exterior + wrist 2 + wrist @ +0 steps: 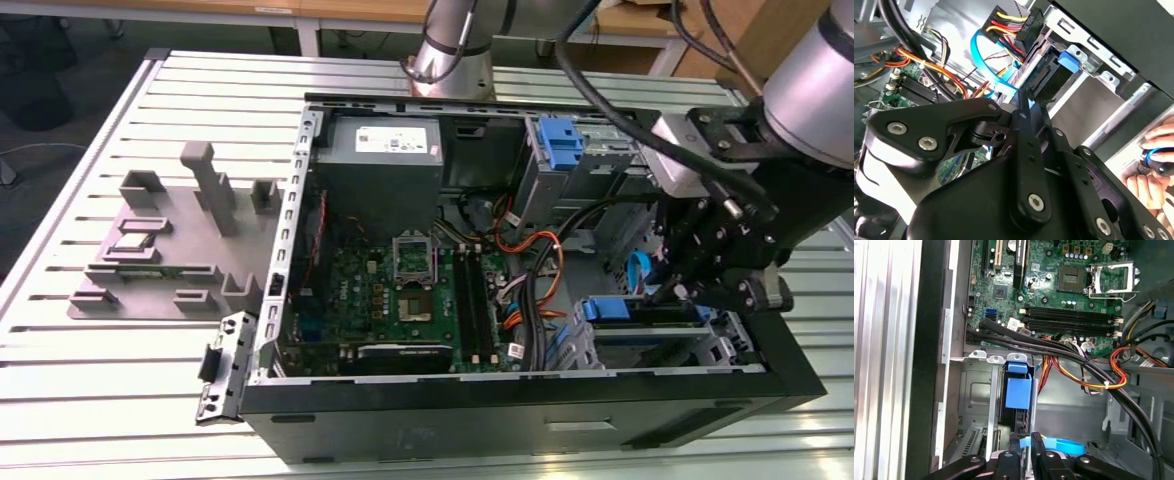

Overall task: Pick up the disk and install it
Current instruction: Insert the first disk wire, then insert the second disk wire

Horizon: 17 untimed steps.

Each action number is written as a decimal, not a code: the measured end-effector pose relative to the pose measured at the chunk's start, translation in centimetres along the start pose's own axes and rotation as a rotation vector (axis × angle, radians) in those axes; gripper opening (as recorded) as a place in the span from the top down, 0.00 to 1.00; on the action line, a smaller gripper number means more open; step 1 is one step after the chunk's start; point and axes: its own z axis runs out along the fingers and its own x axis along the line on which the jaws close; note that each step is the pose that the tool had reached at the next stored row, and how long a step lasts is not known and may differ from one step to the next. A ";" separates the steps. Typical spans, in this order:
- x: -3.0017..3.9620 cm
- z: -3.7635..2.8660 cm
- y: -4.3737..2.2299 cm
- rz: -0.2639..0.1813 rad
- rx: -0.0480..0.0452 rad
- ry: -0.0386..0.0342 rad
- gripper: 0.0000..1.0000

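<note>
Gripper (1026,441) low inside the open computer case (534,400), at the drive cage (974,390); slightly open. Blue data cable (1059,444) right beside the gripper. Just ahead of it, the disk (1018,392), sitting edge-on in the cage slot, blue carrier tab showing. Farther on, bundled power cables (1094,375), then motherboard (1054,285).

One computer case (534,410), one motherboard (387,285), one power supply box (380,160), one grey fixture (134,290), one disk (1018,392), one gripper (1025,442).
</note>
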 end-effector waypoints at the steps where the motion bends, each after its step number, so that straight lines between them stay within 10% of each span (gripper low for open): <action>1: -0.01 -0.28 0.00 0.000 0.0000 -0.0002 0.76; 17: -0.05 -1.51 -0.02 0.000 0.0001 -0.0007 0.76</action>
